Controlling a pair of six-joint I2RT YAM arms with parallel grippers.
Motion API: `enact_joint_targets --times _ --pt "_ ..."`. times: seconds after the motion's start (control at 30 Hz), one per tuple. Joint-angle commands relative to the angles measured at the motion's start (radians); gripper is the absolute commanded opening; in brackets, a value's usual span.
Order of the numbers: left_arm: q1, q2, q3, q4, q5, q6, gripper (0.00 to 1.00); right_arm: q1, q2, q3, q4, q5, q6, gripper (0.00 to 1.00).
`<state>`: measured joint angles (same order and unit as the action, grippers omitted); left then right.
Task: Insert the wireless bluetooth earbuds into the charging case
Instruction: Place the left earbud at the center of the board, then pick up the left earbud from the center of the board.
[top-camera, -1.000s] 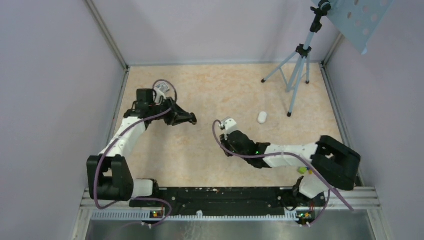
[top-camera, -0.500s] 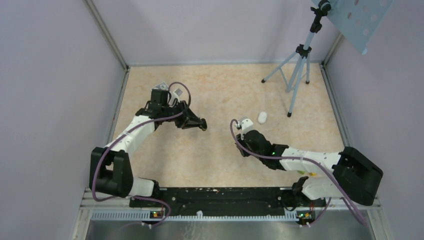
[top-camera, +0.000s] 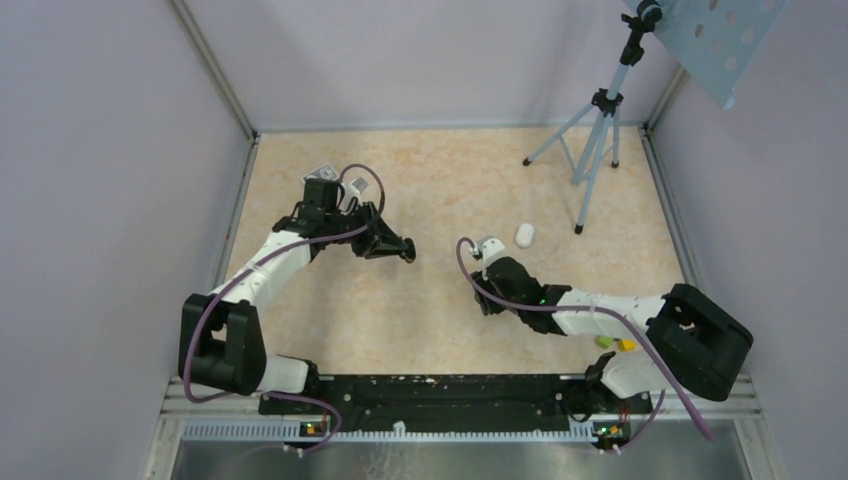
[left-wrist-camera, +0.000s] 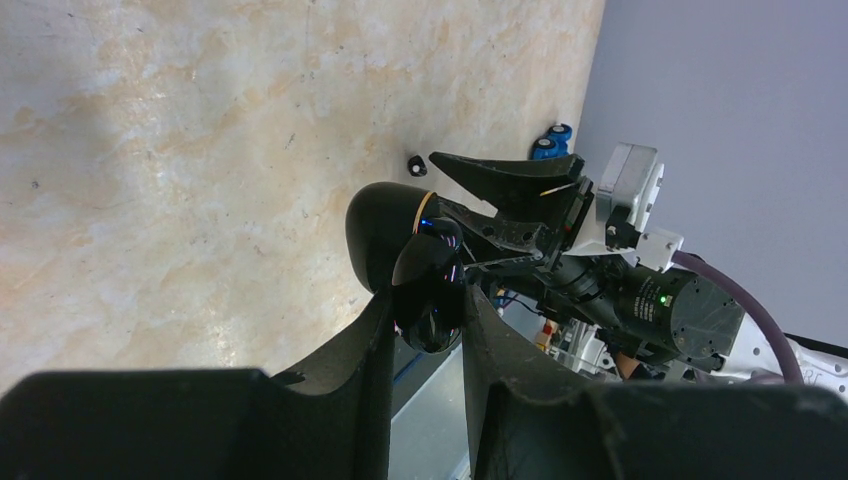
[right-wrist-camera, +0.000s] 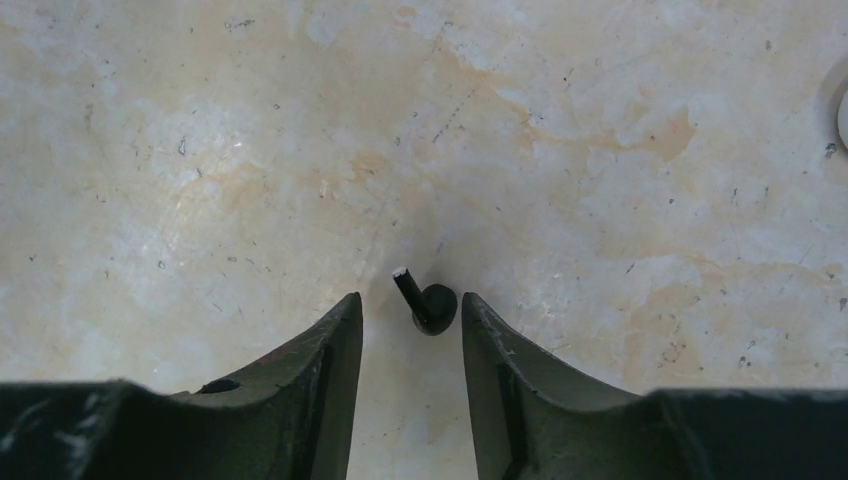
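Observation:
The earbud (right-wrist-camera: 435, 308) I can see is black, with a short white-tipped stem. It lies on the table between the fingertips of my right gripper (right-wrist-camera: 410, 300), which is open and touches nothing. In the left wrist view the same earbud (left-wrist-camera: 415, 160) sits just off those fingers. The charging case (left-wrist-camera: 385, 230) is glossy black and hinged open. My left gripper (left-wrist-camera: 425, 305) is shut on it and holds it above the table. In the top view the left gripper (top-camera: 405, 250) faces the right gripper (top-camera: 484, 300) across a gap.
A white oval pebble-shaped object (top-camera: 524, 234) lies on the table beyond the right gripper. A tripod (top-camera: 590, 150) stands at the back right. Walls close in the table on three sides.
Both arms have shifted to the right since a second ago. In the last half second the left arm held still while the right elbow drew back to the left.

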<state>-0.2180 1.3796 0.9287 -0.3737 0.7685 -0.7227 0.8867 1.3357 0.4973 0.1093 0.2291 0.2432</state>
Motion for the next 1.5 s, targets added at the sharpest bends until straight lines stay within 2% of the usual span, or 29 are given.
enact_joint_targets --times 0.0,0.33,0.5,0.57,0.8,0.87,1.1,1.47 --pt "-0.004 -0.009 0.005 0.040 0.028 0.022 0.00 -0.008 0.001 0.024 0.008 -0.005 -0.001 0.43" --pt "-0.006 -0.004 -0.002 0.051 0.033 0.017 0.00 -0.011 -0.106 0.068 -0.134 0.000 0.150 0.48" --pt "-0.024 -0.007 -0.008 0.072 0.036 -0.001 0.00 -0.033 -0.150 0.158 -0.340 -0.026 0.363 0.50" --pt "-0.028 -0.008 -0.009 0.076 0.028 -0.003 0.00 -0.053 -0.162 0.162 -0.370 -0.058 0.468 0.49" --pt "-0.030 -0.003 -0.007 0.073 0.028 0.005 0.00 -0.053 -0.190 0.029 -0.228 -0.082 0.842 0.47" --pt "-0.030 -0.001 -0.008 0.075 0.029 0.003 0.00 -0.053 -0.181 0.009 -0.202 -0.071 0.899 0.48" --pt "-0.034 -0.001 -0.015 0.083 0.028 0.000 0.00 -0.061 -0.105 0.000 -0.191 -0.030 1.034 0.47" --pt "-0.035 -0.035 -0.069 0.116 0.038 -0.014 0.00 -0.087 0.000 -0.002 -0.163 0.012 1.183 0.34"
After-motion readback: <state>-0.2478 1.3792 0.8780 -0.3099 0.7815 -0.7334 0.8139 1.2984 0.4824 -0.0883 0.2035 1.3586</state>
